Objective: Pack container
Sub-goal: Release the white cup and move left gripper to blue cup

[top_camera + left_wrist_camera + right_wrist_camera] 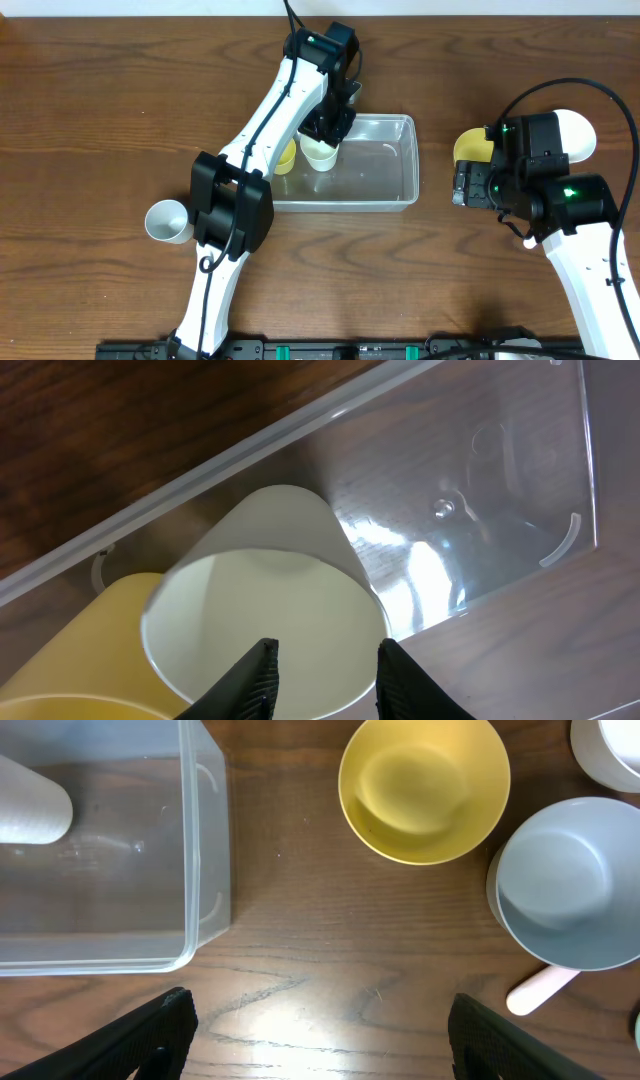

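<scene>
The clear rectangular container sits mid-table; it also shows in the left wrist view and the right wrist view. Inside it at the left end are a white cup, mouth up, and a yellow cup touching it. My left gripper hovers just over the white cup's mouth, fingers apart, holding nothing. My right gripper is wide open and empty over bare table, right of the container.
A yellow bowl and a pale bowl sit right of the container, near my right gripper. A pale handle lies beside the bowls. Another white cup stands at the left by the left arm.
</scene>
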{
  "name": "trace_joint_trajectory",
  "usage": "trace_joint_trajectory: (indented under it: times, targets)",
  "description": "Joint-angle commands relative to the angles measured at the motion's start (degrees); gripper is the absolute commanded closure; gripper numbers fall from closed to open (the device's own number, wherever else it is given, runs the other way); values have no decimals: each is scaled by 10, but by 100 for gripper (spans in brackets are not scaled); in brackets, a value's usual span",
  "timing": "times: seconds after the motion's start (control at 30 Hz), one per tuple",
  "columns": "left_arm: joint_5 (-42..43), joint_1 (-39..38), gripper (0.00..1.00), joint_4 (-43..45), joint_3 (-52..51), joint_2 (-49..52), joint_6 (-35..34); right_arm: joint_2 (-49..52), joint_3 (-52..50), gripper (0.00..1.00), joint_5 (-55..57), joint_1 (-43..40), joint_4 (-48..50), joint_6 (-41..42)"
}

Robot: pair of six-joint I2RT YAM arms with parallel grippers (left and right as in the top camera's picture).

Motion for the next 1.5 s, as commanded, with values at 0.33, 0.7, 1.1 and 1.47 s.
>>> trace_joint_trajectory:
  times: [0.33, 0.7, 1.1, 1.47]
  targets:
    - [-134, 8, 21, -17, 1, -141, -14, 1, 5, 15, 4, -3, 2, 7]
    - [-133, 238, 10, -135, -2, -320, -210, 1, 5, 12, 4, -3, 5, 7]
    - [-123, 355, 10, -125, -178, -324, -210, 1, 5, 11, 4, -3, 8, 7]
    - [-96, 355, 10, 30, -435, -410, -203, 1, 5, 11, 4, -3, 10, 0]
